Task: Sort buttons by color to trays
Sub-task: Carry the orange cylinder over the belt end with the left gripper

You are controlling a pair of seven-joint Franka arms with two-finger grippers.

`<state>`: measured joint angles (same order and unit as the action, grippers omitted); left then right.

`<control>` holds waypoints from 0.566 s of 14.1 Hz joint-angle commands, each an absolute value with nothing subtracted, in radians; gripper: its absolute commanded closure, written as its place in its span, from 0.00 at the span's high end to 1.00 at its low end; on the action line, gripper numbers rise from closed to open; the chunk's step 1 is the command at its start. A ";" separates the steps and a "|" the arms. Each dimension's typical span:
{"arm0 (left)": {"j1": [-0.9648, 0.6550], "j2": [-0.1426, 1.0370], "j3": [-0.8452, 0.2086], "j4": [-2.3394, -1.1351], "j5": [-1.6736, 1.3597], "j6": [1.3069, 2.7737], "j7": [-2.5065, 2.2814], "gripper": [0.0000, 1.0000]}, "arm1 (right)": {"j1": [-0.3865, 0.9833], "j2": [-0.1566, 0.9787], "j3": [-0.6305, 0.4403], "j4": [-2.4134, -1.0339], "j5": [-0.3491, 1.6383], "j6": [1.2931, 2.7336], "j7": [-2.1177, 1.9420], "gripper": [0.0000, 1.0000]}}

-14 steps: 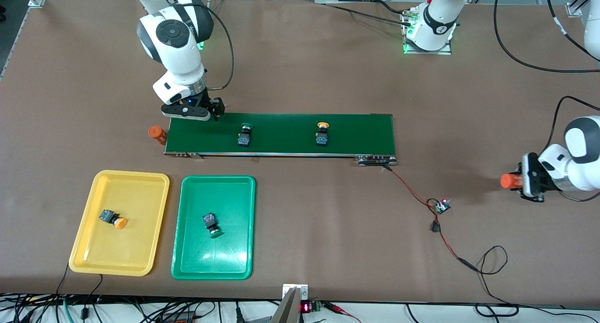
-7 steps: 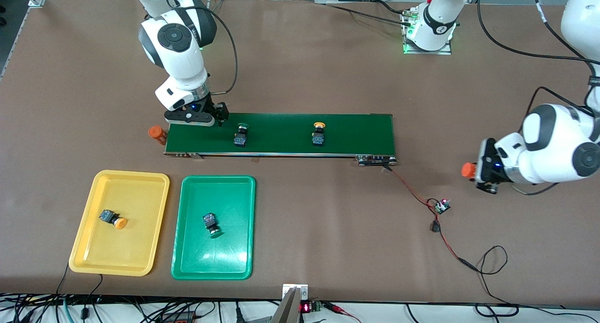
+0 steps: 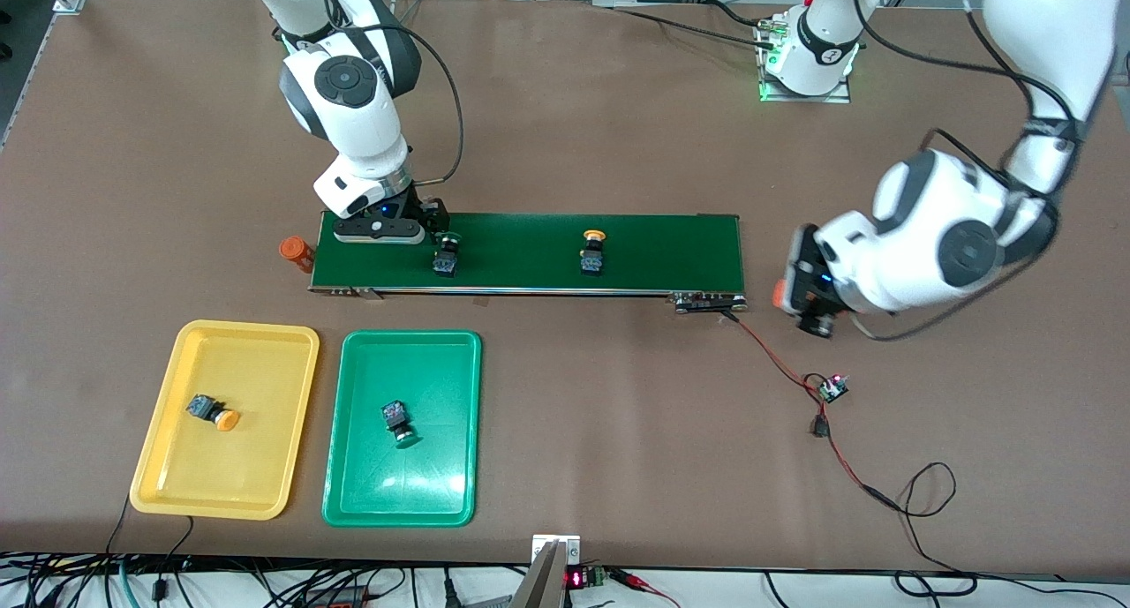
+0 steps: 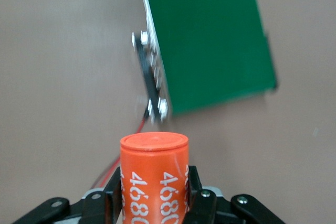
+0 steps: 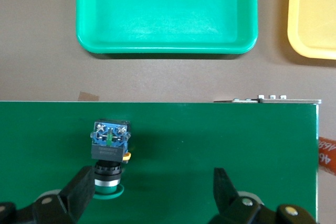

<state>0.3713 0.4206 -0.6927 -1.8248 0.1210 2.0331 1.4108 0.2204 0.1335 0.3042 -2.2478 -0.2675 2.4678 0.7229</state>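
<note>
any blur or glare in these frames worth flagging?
Front view: left arm smeared by motion, and a pale sheen on the green tray floor. Left wrist view: orange cylinder sharp, belt end soft, its end bracket streaked. Right wrist view: crisp, green button clear between the open fingers.

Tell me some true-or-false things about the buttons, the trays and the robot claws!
1. The yellow tray has a yellow-orange button in it. True.
2. The green tray has two buttons in it. False: it holds just one green button.
3. The left claw is shut on an orange cylinder. True.
4. The right claw is squeezing a button. False: it is open over the conveyor belt, with the green button on the belt close to one finger.
5. Two buttons sit on the belt. True: that green one and a yellow-orange one.
</note>
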 commanded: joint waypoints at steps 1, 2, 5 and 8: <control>0.319 0.333 -0.675 -1.923 0.080 2.094 1.344 0.00 | 0.221 0.170 0.307 -2.232 -0.230 2.529 0.726 1.00; 0.316 0.334 -0.675 -1.959 0.078 2.135 1.326 0.00 | 0.222 0.184 0.307 -2.232 -0.230 2.539 0.726 1.00; 0.314 0.333 -0.698 -2.065 0.032 2.256 1.296 0.00 | 0.225 0.205 0.307 -2.226 -0.233 2.543 0.727 1.00; 0.308 0.330 -0.703 -2.083 0.031 2.282 1.235 0.00 | 0.224 0.225 0.305 -2.215 -0.233 2.557 0.727 1.00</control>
<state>0.3070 0.3619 -0.6935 -2.0624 0.0556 2.2620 1.2715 0.2211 0.2051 0.3041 -2.2412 -0.2431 2.5443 0.7229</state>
